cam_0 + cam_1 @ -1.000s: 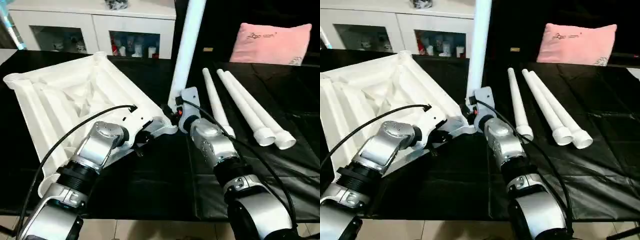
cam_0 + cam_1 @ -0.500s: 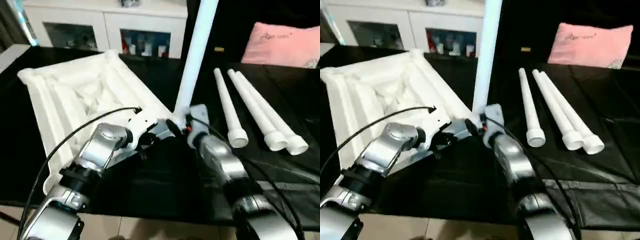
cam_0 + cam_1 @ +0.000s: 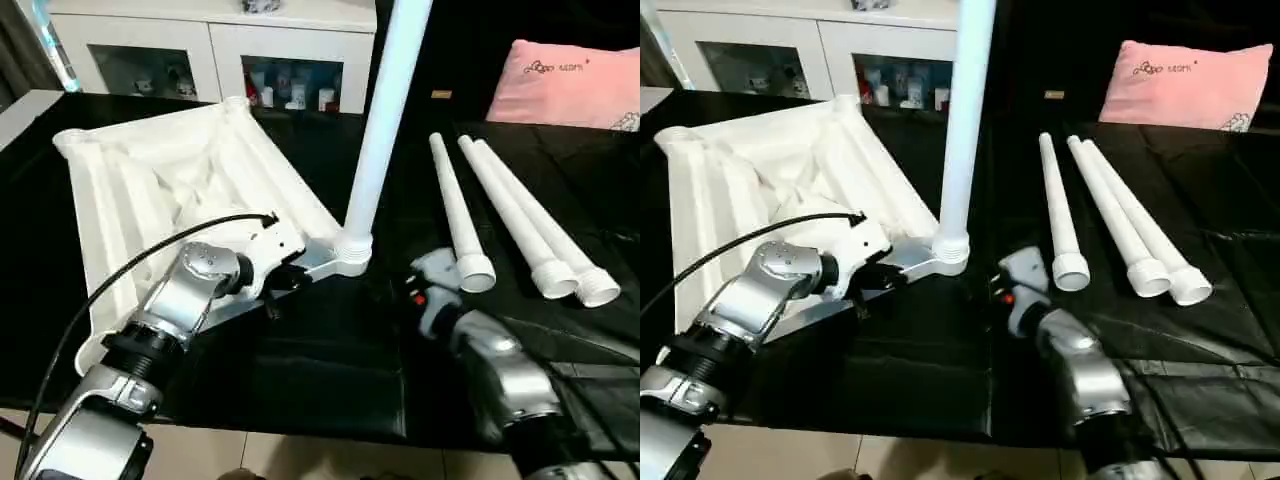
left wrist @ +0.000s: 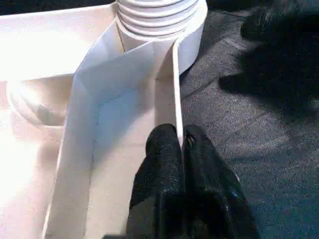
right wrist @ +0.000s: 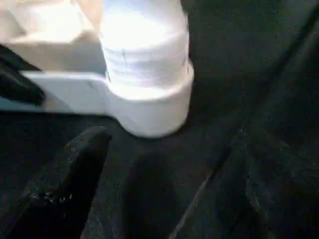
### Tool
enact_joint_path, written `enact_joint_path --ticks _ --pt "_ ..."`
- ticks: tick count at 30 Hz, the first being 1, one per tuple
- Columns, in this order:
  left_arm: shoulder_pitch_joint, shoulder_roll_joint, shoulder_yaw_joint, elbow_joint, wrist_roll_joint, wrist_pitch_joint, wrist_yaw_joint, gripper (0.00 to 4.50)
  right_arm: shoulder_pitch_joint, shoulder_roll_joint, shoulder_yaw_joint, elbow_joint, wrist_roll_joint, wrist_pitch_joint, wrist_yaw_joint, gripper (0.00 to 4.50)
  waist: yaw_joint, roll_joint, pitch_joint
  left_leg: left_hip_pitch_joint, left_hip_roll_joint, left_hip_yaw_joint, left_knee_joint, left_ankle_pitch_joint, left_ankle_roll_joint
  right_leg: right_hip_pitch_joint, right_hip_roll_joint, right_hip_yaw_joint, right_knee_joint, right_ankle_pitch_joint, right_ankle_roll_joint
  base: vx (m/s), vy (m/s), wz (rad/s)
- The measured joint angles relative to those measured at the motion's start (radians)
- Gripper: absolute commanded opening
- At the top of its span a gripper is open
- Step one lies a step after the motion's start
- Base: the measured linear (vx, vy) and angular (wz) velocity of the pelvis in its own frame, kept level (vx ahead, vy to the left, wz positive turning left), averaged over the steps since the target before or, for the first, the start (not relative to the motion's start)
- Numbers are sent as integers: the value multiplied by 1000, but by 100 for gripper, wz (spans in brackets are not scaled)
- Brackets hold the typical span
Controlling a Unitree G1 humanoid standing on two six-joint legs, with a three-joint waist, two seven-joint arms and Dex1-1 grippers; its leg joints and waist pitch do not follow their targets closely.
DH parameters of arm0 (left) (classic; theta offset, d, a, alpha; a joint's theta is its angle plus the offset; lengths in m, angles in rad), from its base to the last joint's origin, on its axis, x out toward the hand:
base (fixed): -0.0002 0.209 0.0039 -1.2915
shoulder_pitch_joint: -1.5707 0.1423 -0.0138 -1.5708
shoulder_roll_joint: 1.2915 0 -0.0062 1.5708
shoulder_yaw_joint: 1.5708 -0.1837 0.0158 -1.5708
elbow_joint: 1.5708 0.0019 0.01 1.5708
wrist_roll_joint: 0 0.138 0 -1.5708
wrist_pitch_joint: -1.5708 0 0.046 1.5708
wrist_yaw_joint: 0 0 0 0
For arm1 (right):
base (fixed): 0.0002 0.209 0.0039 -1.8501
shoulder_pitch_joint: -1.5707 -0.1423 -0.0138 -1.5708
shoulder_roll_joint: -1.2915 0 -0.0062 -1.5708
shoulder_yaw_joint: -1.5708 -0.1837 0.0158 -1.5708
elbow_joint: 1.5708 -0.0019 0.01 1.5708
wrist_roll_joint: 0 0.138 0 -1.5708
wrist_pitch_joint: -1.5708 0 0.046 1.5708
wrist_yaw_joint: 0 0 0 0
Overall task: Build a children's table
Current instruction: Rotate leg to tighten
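Observation:
The white tabletop [image 3: 170, 190] lies upside down on the left of the black table, ribs up. One white leg [image 3: 385, 110] stands upright in its near right corner socket [image 3: 352, 252]. My left gripper [image 4: 180, 144] is shut on the tabletop's thin edge wall, just short of that socket. My right gripper [image 4: 259, 55] sits a short way to the right of the socket, open and touching nothing; one finger [image 5: 70, 184] points toward the leg's base. Three loose legs [image 3: 520, 220] lie side by side on the right.
A pink pillow [image 3: 570, 85] rests at the back right. A white glass-door cabinet [image 3: 210, 50] stands behind the table. Black cloth [image 3: 330, 370] covers the table down to its front edge near me.
My right gripper has opened, let go of the upright leg and drawn back to the right. The leg stays standing in the socket. The left gripper keeps its hold; the camera has shifted.

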Motion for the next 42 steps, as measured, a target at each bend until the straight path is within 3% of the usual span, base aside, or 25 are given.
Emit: enact_joint_path --ticks 13,20,26,42 --pt "-4 58 -22 53 -12 -157 -149 0 17 -193 6 -125 70 48 277 448 16 0 0 -1 0 0 4 0 1 1 -1 0 0 0 0 0 0 0" --pt "-4 79 -43 68 -21 -236 -252 0 -43 -248 19 -127 120 93 441 448 35 0 0 -1 0 0 6 2 6 1 -1 0 2 0 0 0 0 0" --pt "-12 88 -66 73 -25 -273 -331 0 -124 -258 46 -59 129 88 528 448 41 -1 0 -2 0 0 9 2 7 1 -1 0 4 0 0 0 0 0" --pt "-34 86 -75 111 -32 -291 -394 0 -193 -257 142 45 95 60 714 448 44 -2 0 -3 1 0 12 2 7 0 -1 -1 7 0 0 0 0 0"
